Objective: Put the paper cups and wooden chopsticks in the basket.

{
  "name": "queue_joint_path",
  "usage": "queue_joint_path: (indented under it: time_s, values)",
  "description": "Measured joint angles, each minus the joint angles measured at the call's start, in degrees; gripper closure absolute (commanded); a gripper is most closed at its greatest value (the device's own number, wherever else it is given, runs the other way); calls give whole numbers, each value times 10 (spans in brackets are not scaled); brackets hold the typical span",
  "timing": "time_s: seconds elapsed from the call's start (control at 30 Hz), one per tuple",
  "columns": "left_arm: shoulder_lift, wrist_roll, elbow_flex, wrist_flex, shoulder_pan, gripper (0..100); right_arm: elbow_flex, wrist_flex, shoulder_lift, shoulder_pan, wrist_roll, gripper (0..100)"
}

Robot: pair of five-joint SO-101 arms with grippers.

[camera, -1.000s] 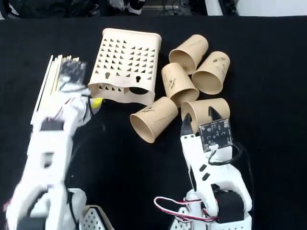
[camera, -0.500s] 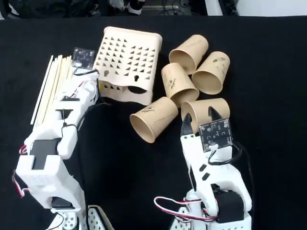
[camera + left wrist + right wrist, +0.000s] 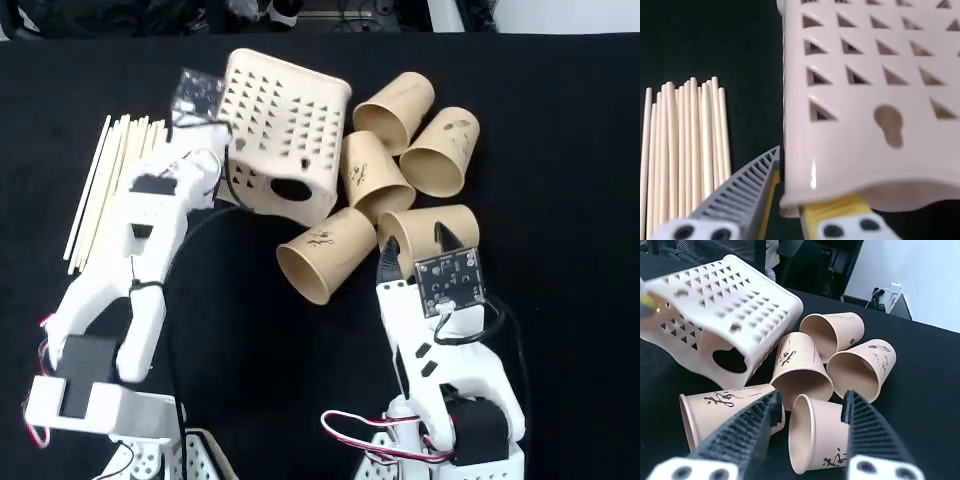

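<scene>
The left gripper is clamped on the rim of the basket, one finger outside the wall and one inside, and the basket sits tilted on the black table. The wooden chopsticks lie bundled just beside it. Five paper cups (all on their sides) cluster at the basket's other side. The right gripper is about half open above one cup, holding nothing.
</scene>
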Motion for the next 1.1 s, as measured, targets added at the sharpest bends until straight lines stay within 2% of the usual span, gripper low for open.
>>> queue_joint_path:
  time_s: [0.2, 0.5, 0.67, 1.0, 1.1]
  values:
    - [-6, 69, -136, 191, -1, 972, 0, 0, 0, 0, 0, 790]
    - [-6, 127, -330, 404, 5, 972, 0, 0, 0, 0, 0, 790]
    - [-7, 156, -398, 500, 4, 972, 0, 0, 0, 0, 0, 790]
    - [12, 199, -411, 554, 4, 956, 3, 0, 0, 0, 0, 789]
    - [16, 200, -411, 581, 3, 808, 3, 0, 0, 0, 22, 787]
